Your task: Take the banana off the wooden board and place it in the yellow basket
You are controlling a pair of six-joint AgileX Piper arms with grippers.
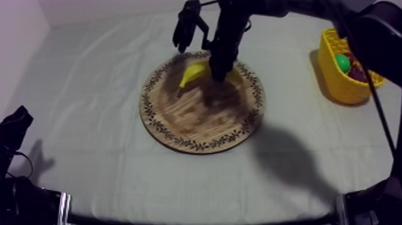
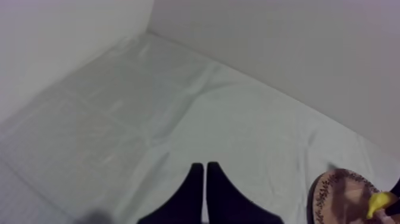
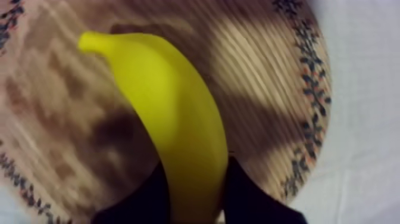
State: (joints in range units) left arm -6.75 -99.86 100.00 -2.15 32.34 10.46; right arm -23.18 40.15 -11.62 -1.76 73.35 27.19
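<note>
Banana, clamped around its middle by the right tool over the wooden board, could pivot and slip.

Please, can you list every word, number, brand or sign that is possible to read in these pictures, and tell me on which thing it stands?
There are none: no word, number, brand or sign can be read.
The rim of the wooden board carries a leaf-like pattern, not letters.
The banana, the yellow basket and the cloth show no writing.
</note>
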